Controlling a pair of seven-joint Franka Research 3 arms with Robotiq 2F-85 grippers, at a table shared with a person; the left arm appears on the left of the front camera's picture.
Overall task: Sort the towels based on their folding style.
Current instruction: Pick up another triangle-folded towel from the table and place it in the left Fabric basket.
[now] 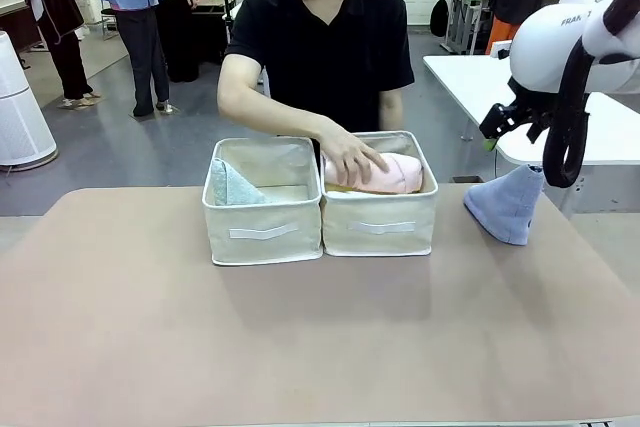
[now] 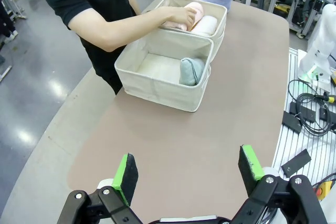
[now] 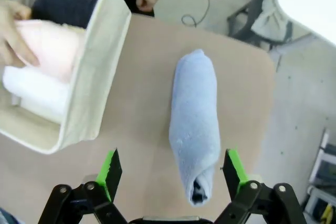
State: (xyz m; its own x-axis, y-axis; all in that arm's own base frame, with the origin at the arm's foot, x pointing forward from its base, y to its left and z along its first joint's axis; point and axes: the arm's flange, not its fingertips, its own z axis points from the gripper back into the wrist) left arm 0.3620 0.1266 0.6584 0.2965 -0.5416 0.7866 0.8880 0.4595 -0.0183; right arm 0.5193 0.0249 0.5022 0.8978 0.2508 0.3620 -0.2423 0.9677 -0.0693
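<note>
1. Periwinkle terry is what matters now: the periwinkle cone towel (image 3: 194,124) lies on the bare table (image 1: 300,347), to the right of both bins and well apart from them. It looks like the only towel not yet sorted.
2. Your right gripper (image 3: 172,174) hangs above that towel with its jaws wide apart and nothing between the pads. In the right wrist view the towel runs lengthways between the two fingers, its open end nearest the camera. There is no contact yet.
3. Your left gripper (image 2: 189,174) hovers over the near left part of the table, jaws also spread wide and empty, far from any towel.
4. The left bin (image 1: 262,237) holds the teal cone towel (image 1: 232,187) in its left corner. The right bin (image 1: 380,232) holds the rolls: the pink roll (image 1: 395,175) on top, the white roll (image 2: 206,24) beside it and the dark grey roll (image 3: 63,6) at the back.
5. The person's hand (image 1: 350,157) rests on the pink roll inside the right bin.
6. I judge the step in hand to be the pick of the last cone fold. Lower the right gripper straight down and close across the towel's middle, firmly enough that the soft fold does not unroll.
7. The carry then has to pass over the right bin to reach the left one, so wait for the hand to clear, and set the cone beside the teal one.
</note>
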